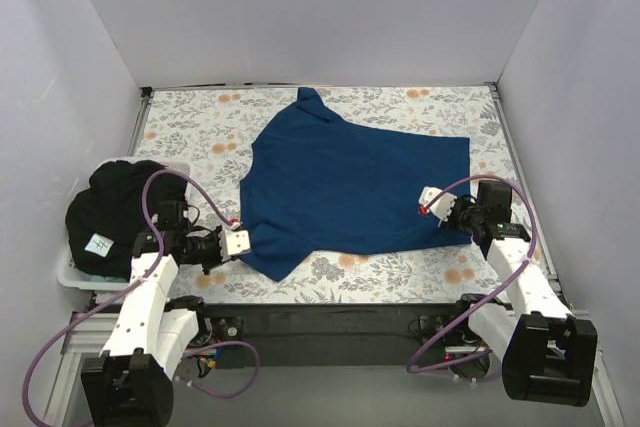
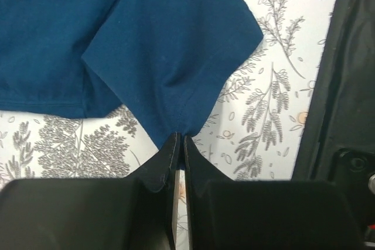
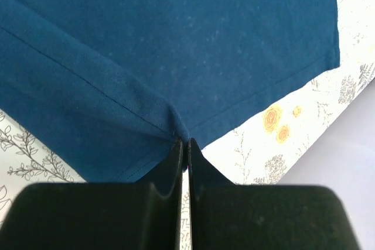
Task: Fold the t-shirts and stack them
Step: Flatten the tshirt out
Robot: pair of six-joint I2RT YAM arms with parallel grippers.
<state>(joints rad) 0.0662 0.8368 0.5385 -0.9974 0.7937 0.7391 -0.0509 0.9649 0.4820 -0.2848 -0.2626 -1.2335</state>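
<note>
Left gripper (image 1: 238, 241) pinches the blue t-shirt (image 1: 360, 187) by a sleeve over the floral cloth's (image 1: 195, 127) near-left part. Off the cloth's left edge, a black t-shirt (image 1: 110, 209) sits bunched in a white bin (image 1: 72, 273). Right gripper (image 1: 430, 203) clamps the blue t-shirt's hem near the cloth's right edge.
</note>
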